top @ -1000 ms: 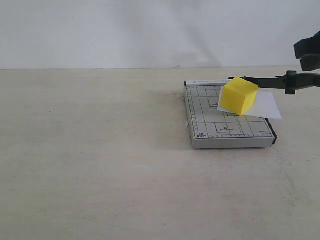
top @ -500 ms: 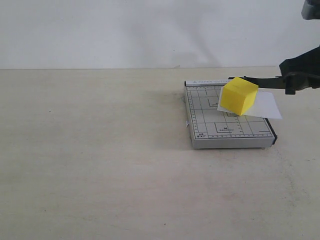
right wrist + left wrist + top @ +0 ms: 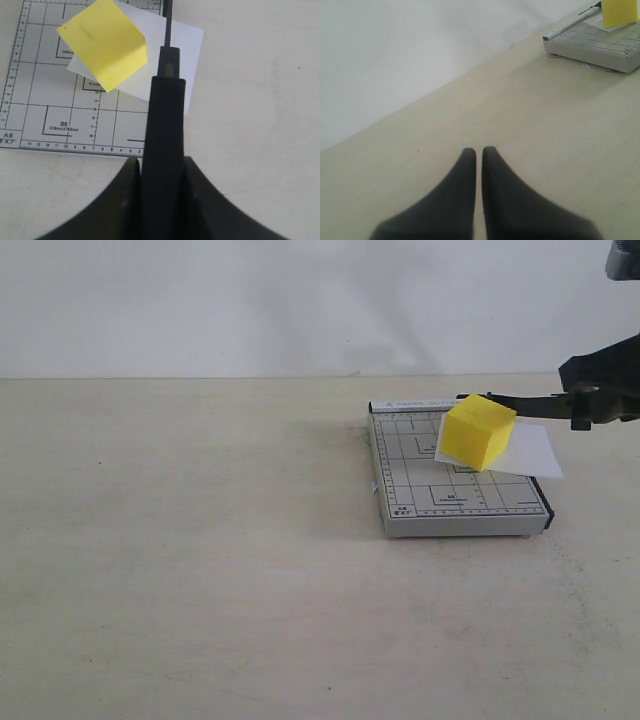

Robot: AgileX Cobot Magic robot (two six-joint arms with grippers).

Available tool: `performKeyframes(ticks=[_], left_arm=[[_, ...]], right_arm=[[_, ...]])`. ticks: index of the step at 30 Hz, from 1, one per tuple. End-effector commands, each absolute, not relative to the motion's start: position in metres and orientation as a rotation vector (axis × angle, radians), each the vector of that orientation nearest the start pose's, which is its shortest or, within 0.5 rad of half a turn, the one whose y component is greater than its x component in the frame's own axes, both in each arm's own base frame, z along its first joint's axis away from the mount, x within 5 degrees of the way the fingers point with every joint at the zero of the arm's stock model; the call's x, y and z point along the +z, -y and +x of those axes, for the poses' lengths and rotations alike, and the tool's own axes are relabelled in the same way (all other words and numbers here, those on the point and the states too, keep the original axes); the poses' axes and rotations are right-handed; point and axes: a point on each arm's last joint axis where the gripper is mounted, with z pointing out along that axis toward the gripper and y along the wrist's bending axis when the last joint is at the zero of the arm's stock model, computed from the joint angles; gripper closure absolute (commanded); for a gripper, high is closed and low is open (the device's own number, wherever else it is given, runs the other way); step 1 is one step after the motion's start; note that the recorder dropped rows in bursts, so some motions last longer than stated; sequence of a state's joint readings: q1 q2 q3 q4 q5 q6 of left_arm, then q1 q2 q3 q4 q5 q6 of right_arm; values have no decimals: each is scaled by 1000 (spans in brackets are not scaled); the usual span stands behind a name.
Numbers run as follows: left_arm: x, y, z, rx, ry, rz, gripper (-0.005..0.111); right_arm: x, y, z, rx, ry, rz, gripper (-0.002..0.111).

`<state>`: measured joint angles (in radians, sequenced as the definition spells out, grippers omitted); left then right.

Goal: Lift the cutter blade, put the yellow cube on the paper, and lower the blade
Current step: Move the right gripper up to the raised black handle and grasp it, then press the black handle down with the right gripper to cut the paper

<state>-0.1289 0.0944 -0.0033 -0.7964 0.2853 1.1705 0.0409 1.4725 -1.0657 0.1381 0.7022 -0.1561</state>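
Note:
The yellow cube (image 3: 478, 432) rests tilted on the paper (image 3: 535, 452), which lies over the right edge of the grey gridded trimmer (image 3: 430, 495). The cutter blade (image 3: 525, 400) stands raised behind the cube, its thick handle reaching to the right. My right gripper (image 3: 582, 402) is shut on that handle. The right wrist view shows the handle (image 3: 164, 120) pinched in my right gripper (image 3: 161, 159), with the cube (image 3: 102, 45) and paper (image 3: 187, 45) beyond it. My left gripper (image 3: 479, 150) is shut on nothing, well above bare table, far from the trimmer (image 3: 600, 47).
A beige table (image 3: 200, 540) runs to a white wall behind. The trimmer sits right of centre, near the table's back. The left arm does not appear in the exterior view.
My right gripper came down from above and closed around the blade's handle. The blade, cube and paper have stayed where they were.

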Motion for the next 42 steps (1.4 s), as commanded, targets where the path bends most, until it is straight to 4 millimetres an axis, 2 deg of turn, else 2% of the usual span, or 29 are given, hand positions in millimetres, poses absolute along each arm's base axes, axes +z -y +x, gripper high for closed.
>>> performKeyframes(ticks=[1,17,25,30,42], left_arm=[[190,26,57,11,-1668,589,102],[190,26,58,13,-1666,586,102],[190,26,58,13,-1666,586,102],[190,26,58,13,-1666,586,102],[190,26,58,13,-1666,586,102]], right_arm=[[241,-24,310,169,-2725,-161,108],[168,-30,327,272,-2957,-156,108],[166,-30,328,273,-2954,-154,108],[157,-29,332,266,-2956,-147,108],[158,-29,336,245,-2909,-174,108]])
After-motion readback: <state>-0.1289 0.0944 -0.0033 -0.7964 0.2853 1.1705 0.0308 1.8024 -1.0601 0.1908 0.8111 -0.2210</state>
